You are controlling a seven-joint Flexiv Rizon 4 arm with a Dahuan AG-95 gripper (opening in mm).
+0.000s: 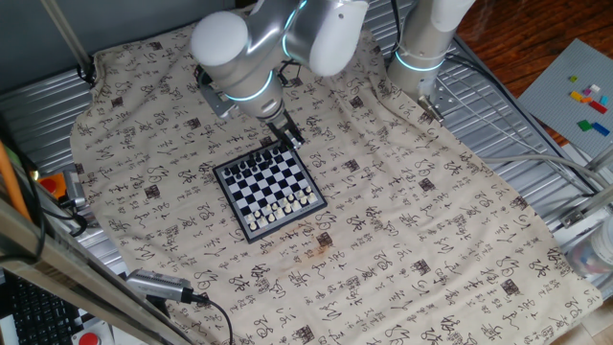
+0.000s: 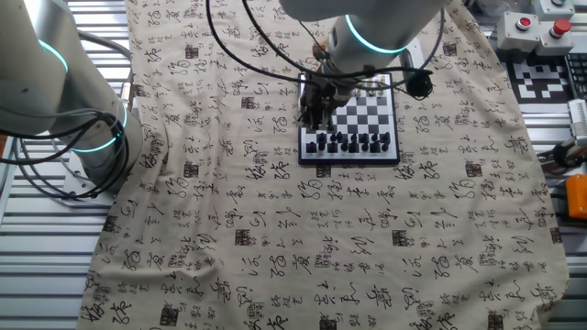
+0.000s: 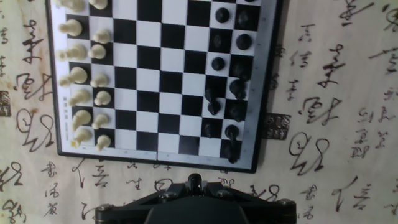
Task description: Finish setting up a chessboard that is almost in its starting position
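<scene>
Claw [image 2: 315, 112] is hanging over the board's [image 1: 268, 179] edge; its grip cannot be told. Board is lying mid-counter on cloth [image 1: 402, 220], in hand view showing white pieces [image 3: 78, 76] at 9 o'clock and black pieces [image 3: 244, 42] at 3.

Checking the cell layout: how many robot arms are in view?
2. The first arm reaches over the chessboard; the second arm stands at the cloth's edge, away from the board. More may be out of frame.
</scene>
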